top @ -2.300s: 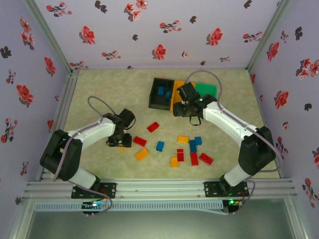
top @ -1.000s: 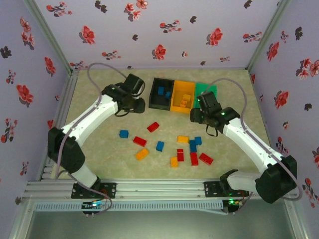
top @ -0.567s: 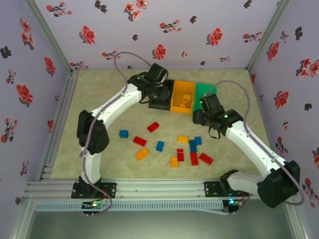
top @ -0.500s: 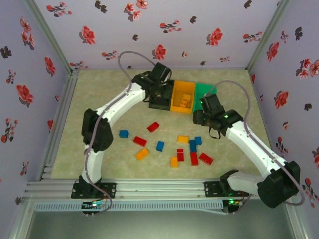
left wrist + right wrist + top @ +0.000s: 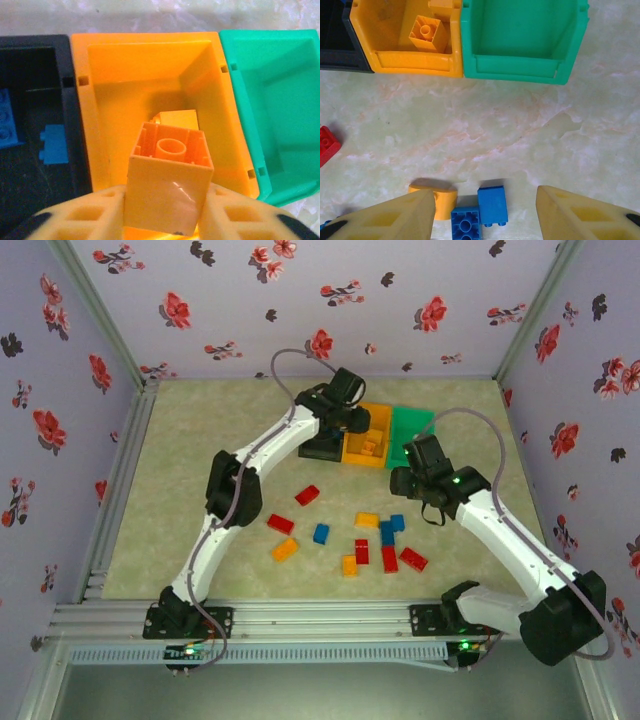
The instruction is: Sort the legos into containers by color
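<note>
Trouble, if it comes, comes at the drop. Your left jaws grip an orange brick (image 5: 169,195) by two sides, its hollow underside in view. It hangs over the orange bin (image 5: 150,42), where two orange bricks (image 5: 177,120) already lie.

The black bin (image 5: 35,42), with blue bricks (image 5: 55,145) in it, is joined on one side and the green bin (image 5: 270,37) on the other. A release while the wrist drifts sideways could put the brick in with the wrong colour. It also hangs close to the bin wall nearest the jaws: let go too far back and it may clip the rim and tumble onto the table (image 5: 520,125). If it lands on a brick below, it could bounce out.

Your right jaws stand wide and empty above the table, over loose blue bricks (image 5: 492,205) with a loose orange brick (image 5: 442,200) just beside them. Closing there may catch both colours.
</note>
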Controlling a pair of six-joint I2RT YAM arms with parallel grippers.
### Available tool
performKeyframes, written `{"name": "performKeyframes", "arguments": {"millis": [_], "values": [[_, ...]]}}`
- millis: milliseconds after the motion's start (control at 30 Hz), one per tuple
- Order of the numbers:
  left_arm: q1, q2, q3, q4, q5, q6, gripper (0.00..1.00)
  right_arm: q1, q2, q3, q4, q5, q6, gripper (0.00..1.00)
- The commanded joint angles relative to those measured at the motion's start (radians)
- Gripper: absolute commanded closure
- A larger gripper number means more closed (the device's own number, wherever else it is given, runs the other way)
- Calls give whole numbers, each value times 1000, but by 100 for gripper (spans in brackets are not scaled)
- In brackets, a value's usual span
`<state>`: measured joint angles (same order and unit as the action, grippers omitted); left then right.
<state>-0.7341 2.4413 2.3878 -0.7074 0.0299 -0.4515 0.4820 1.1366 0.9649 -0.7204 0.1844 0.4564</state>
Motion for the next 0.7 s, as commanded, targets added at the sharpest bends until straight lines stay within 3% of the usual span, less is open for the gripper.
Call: {"name": "performKeyframes", "arguments": {"millis": [0, 133, 433, 667], "values": [[0, 30, 71, -4, 21, -4, 44, -8, -16, -16, -20, 31, 10, 44], [-1, -22, 25, 15, 10, 2, 38, -10, -4, -12, -19, 31, 7, 44], [1, -292, -240, -2, -67, 46, 37, -10, 35, -12, 5, 9, -5, 43], [4, -576, -636, 69, -107, 29, 37, 8, 81, -29, 70, -66, 3, 44]]}}
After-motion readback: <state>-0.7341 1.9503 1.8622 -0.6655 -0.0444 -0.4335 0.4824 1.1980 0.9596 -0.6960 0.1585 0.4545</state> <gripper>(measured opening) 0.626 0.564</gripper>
